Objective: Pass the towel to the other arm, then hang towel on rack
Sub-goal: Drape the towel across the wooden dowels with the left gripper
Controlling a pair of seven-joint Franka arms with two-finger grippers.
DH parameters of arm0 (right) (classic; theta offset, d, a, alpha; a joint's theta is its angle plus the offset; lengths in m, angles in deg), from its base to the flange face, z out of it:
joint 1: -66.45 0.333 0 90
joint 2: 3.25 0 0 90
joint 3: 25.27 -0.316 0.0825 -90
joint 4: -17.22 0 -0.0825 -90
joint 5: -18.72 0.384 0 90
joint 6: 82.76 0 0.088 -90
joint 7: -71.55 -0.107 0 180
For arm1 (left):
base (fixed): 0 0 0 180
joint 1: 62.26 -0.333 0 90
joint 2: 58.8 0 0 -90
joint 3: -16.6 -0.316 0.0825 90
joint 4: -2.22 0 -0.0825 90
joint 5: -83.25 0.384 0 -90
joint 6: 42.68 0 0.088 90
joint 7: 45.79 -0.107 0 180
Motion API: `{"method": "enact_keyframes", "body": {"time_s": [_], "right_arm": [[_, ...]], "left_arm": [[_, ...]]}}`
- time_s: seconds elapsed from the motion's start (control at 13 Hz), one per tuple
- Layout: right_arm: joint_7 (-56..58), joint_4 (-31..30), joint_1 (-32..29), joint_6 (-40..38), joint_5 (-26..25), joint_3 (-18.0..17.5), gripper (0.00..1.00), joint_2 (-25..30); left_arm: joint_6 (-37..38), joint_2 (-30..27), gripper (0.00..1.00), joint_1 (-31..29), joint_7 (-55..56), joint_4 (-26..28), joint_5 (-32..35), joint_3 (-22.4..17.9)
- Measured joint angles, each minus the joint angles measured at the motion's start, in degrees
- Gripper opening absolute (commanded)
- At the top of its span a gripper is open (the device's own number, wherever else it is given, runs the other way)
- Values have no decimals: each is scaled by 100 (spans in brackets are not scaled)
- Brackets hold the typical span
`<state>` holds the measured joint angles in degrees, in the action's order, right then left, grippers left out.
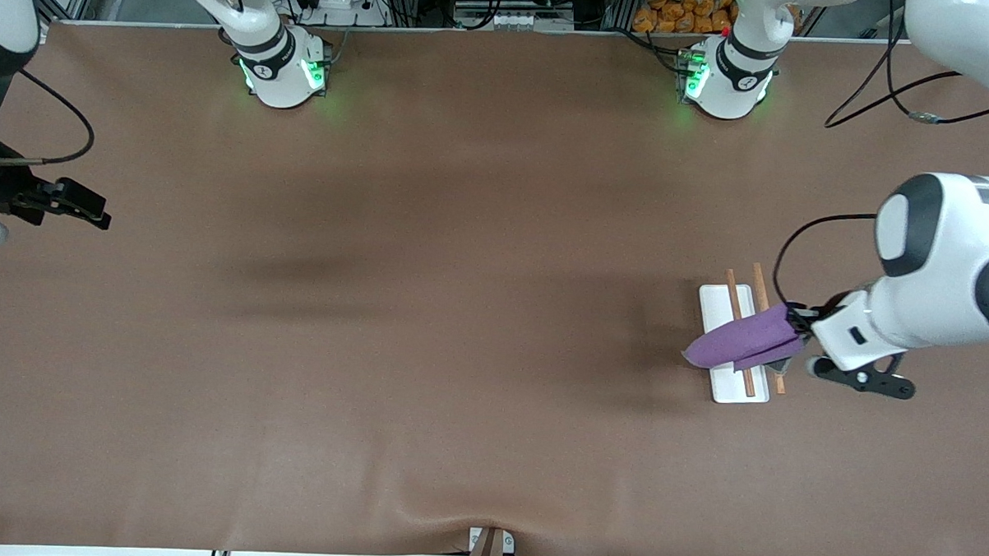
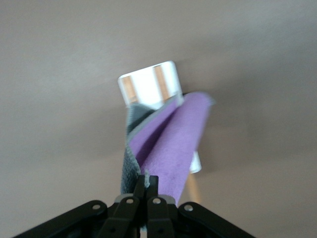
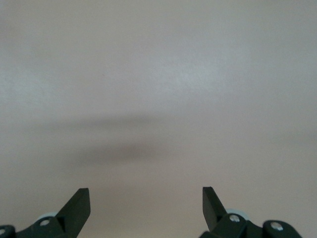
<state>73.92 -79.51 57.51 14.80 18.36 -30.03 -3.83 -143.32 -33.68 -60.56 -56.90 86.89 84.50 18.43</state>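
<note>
The left pincer (image 1: pixel 795 325) is clenched on the soft purple towel (image 1: pixel 743 340), held over the white-based, wooden-rod rack (image 1: pixel 720 306). Lower evenly so both rods carry cloth before releasing. The right pincer (image 3: pixel 146 206) waits, released, over the bench (image 1: pixel 428 309).

The left arm comes in from the right edge of the frame, bent low. Its left gripper (image 1: pixel 795 325) is pinched tight on the towel (image 1: pixel 743 340). The right arm waits at the left edge of the frame, and its right gripper (image 3: pixel 146 208) has its fingers spread wide apart, holding nothing.
</note>
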Motion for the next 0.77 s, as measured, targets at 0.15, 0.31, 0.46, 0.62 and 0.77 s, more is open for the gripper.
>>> {"method": "enact_keyframes", "body": {"time_s": [0.15,0.31,0.46,0.62,0.77], "right_arm": [[-122,139,214,-25,10,-2,100,0],[-580,197,510,-37,7,-7,100,0],[-1008,284,772,-33,-92,-10,100,-1],[-1086,364,765,-39,-160,50,100,-1],[-1084,365,615,-43,-168,123,100,-19]], "left_arm": [[0,78,0,-273,-368,40,0,3],[0,164,0,-452,-598,62,-3,6],[0,258,0,-598,-708,69,-80,10],[0,329,30,-699,-784,71,-194,12],[-1,382,100,-724,-798,71,-234,14]]}}
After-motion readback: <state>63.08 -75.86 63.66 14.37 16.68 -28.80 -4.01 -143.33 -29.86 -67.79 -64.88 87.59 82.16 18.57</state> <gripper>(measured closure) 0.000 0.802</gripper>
